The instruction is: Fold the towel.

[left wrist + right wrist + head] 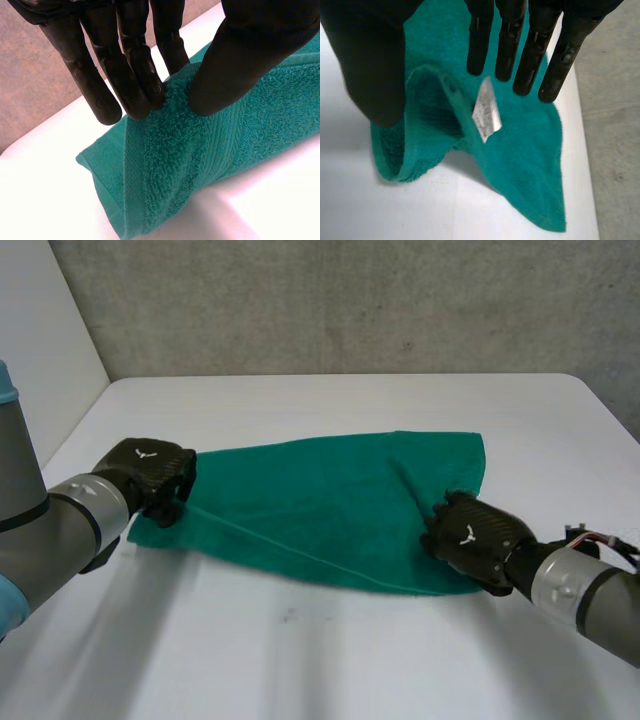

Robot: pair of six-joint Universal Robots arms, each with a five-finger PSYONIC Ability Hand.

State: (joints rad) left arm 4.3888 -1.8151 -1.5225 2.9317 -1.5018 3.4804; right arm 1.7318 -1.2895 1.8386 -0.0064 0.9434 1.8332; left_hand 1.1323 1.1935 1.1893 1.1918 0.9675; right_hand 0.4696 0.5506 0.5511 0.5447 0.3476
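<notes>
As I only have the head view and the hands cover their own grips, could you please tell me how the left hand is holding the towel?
Observer: The left hand pinches a raised fold of the towel between its thumb and fingers, near the towel's end.
Operator: Thank you. And the right hand?
Observer: The right hand has a ridge of cloth standing up between its thumb and fingers, but not gripped.
Operator: Is there anything else by that hand?
Observer: A white label on the towel sits just beyond its fingertips.
</notes>
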